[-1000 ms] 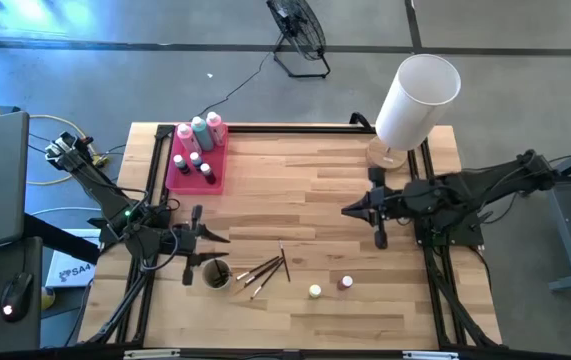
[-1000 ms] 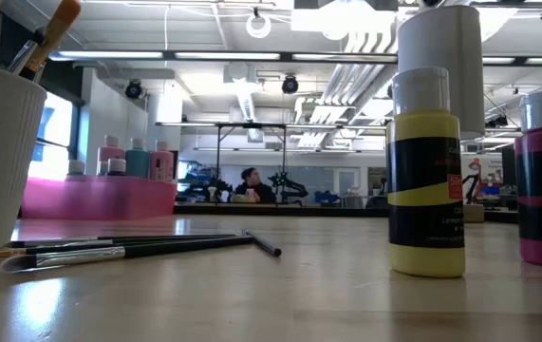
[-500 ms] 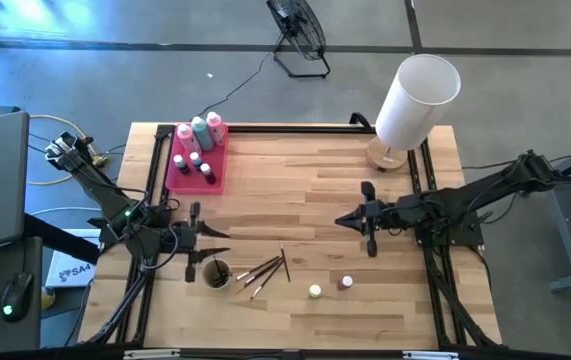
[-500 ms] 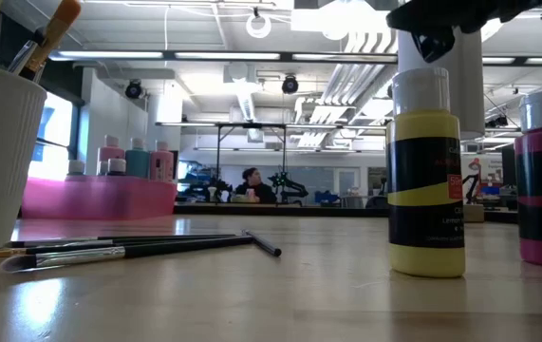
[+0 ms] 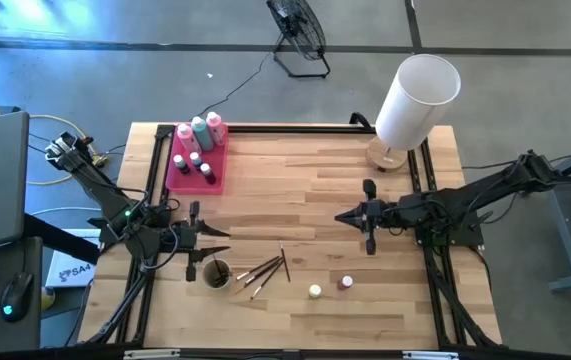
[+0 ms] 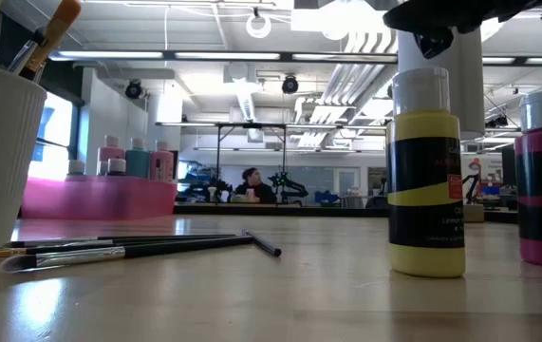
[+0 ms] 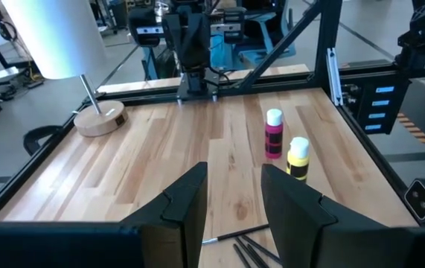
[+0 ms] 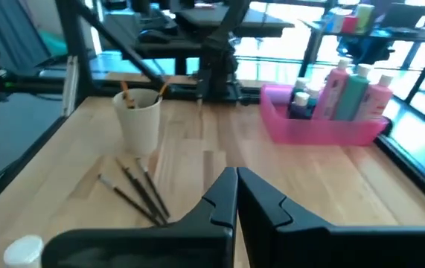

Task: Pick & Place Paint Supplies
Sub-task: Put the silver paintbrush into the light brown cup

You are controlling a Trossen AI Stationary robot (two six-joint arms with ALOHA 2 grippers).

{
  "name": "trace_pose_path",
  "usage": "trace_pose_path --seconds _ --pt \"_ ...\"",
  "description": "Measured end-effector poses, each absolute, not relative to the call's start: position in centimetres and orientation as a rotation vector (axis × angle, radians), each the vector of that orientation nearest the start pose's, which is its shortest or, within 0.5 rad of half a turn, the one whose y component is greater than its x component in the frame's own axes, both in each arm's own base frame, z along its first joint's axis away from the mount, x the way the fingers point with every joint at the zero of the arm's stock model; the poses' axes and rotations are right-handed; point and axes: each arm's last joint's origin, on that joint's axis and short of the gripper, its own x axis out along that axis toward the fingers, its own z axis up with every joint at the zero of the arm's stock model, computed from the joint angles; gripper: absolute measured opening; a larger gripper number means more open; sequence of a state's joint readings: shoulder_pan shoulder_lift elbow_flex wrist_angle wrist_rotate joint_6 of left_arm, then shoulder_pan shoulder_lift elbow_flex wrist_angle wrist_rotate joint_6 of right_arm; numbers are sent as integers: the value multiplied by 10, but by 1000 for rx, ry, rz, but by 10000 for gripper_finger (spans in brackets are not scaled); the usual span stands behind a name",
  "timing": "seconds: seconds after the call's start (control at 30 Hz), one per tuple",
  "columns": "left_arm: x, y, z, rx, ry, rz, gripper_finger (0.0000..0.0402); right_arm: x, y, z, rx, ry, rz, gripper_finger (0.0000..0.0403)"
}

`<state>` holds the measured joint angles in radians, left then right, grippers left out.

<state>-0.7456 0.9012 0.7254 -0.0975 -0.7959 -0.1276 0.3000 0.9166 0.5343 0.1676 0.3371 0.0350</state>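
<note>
Two pink squeeze bottles and one teal one point(image 5: 200, 130) stand with small pots in the pink tray point(image 5: 179, 180) at the far left. A white cup point(image 5: 216, 273) holding brushes stands near the front left, and loose dark-handled brushes point(image 5: 265, 269) lie flat beside it. A yellow pot point(image 5: 314, 291) and a magenta pot point(image 5: 346, 283) stand upright near the front edge. My left gripper point(image 7: 234, 205) hovers open above the table just behind the cup, with nothing between its fingers. My right gripper point(image 8: 236, 190) hangs shut over the table's right middle, clear of everything.
A big white lampshade point(image 5: 417, 98) on a round wooden base point(image 7: 100, 119) stands at the far right corner. Dark frame rails point(image 5: 155, 170) run along the table's left, right and far edges. Bare wood point(image 5: 295, 190) lies between the two grippers.
My right gripper has come down toward the table, its dark underside entering the top of the low view, and has tipped a little. It has stayed shut and is still moving.
</note>
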Motion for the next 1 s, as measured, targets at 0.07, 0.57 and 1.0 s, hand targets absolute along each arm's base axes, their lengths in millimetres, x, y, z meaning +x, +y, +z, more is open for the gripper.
trace_pose_path --seconds 0.07,0.57,1.0 --pt "156 -115 303 63 192 63 126 192 49 259 -26 186 -49 3" --pt "155 -113 303 71 182 131 126 141 27 246 57 -87 -85 3" --pt "160 -104 304 208 187 246 126 141 26 240 2 -67 -89 3"
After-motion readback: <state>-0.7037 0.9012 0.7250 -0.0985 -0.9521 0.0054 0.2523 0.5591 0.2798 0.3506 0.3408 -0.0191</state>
